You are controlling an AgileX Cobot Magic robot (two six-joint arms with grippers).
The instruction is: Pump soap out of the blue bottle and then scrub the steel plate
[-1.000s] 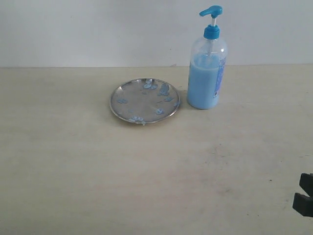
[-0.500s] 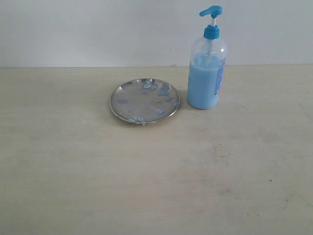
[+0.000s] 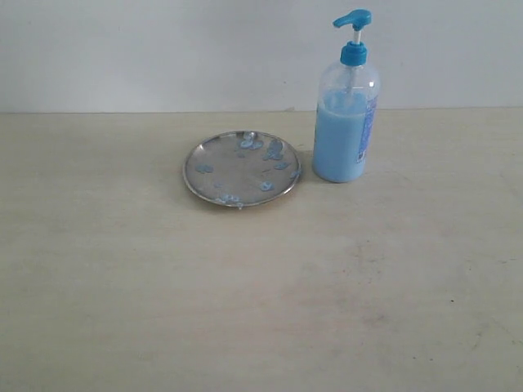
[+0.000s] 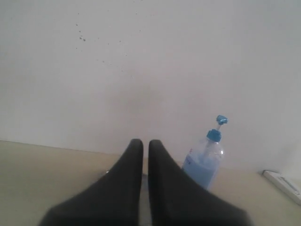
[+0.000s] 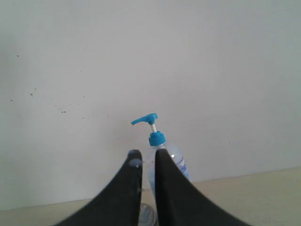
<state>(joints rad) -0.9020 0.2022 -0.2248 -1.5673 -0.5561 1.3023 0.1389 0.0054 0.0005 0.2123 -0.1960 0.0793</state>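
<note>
Eyeing the tall clear pump bottle with blue head (image 3: 346, 122), far right of centre, just beside the round shiny steel plate (image 3: 233, 167) dotted with pale blue soap (image 3: 274, 150). Holding nothing in left gripper (image 4: 143, 142) or right gripper (image 5: 146, 153), both pinched nearly together. Probably slick, tippy: best pressing squarely down on its top.

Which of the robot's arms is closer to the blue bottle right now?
Right, it seems. The right gripper points at the blue bottle, which looks large beyond its tips. From the left gripper it looks smaller and off to one side. Neither shows in the exterior view.
</note>
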